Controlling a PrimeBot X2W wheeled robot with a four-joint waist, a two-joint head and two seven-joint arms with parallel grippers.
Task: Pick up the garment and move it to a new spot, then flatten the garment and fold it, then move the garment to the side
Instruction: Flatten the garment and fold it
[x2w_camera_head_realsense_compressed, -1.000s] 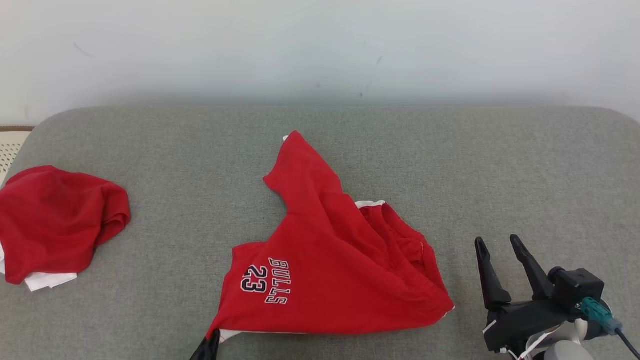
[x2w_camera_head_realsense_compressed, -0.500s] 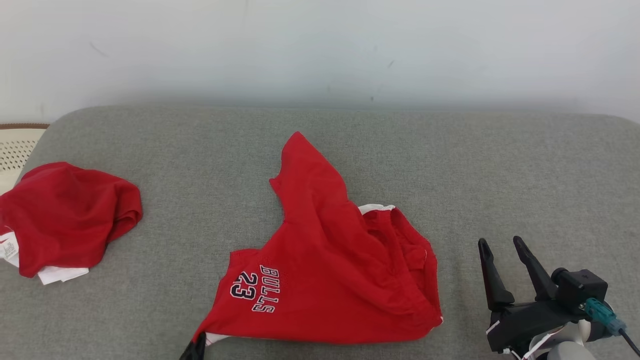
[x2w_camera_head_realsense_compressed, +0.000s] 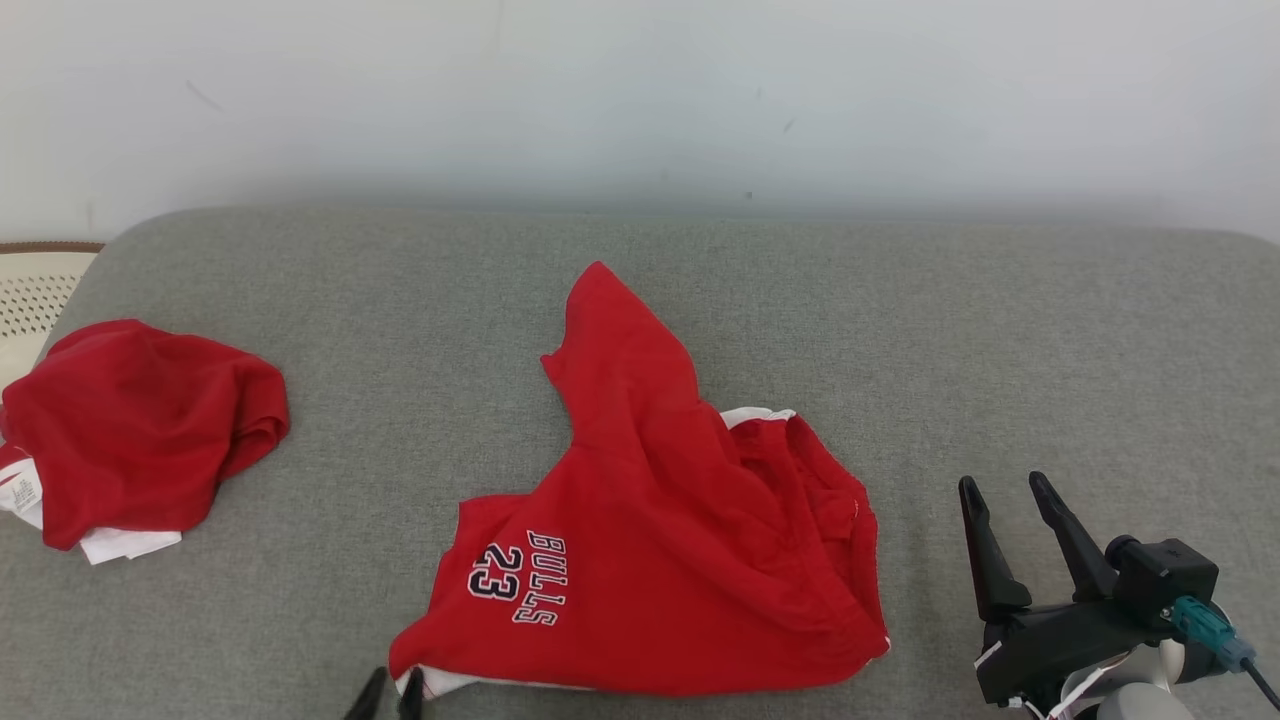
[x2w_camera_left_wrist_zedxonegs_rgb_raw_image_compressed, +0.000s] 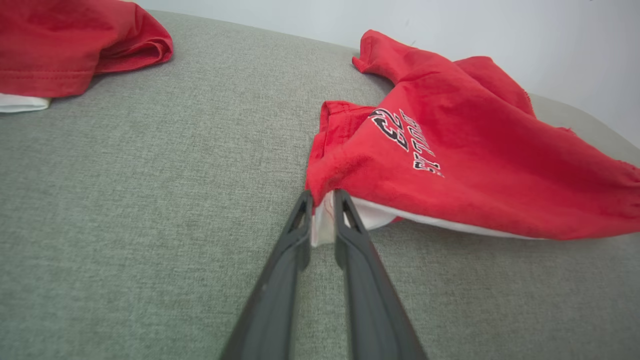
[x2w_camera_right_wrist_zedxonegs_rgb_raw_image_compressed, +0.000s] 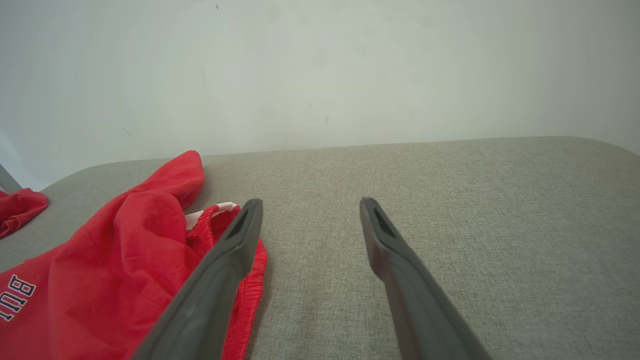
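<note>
The crumpled red fabric shorts (x2w_camera_head_realsense_compressed: 660, 560), with white trim and "BULLS 23" stitched in dark, white-edged letters, are lying on the middle of the grey woven-fabric padded bench (x2w_camera_head_realsense_compressed: 1000, 330), toward its near edge. One red leg is reaching up toward the far side, the gathered waistband is bunching on the right, and a white hem is showing along the near edge.

At the near left corner of the shorts, the left gripper (x2w_camera_head_realsense_compressed: 388, 695) is poking in from the bottom of the head view. In the left wrist view this gripper (x2w_camera_left_wrist_zedxonegs_rgb_raw_image_compressed: 322, 197) is sitting with its two dark fingers narrowly parted, and the white hem corner is lying in the slim gap between them, right under the red edge.

The right gripper (x2w_camera_head_realsense_compressed: 1002, 485) is hovering over bare bench to the right of the shorts, near the waistband, spread wide and holding nothing.

A second rumpled red cloth bundle (x2w_camera_head_realsense_compressed: 140, 430) with white showing beneath is resting well apart at the bench's left end. A cream perforated basket (x2w_camera_head_realsense_compressed: 30, 290) is peeking in beyond it, and a pale plain wall (x2w_camera_head_realsense_compressed: 640, 90) is rising behind the bench.
</note>
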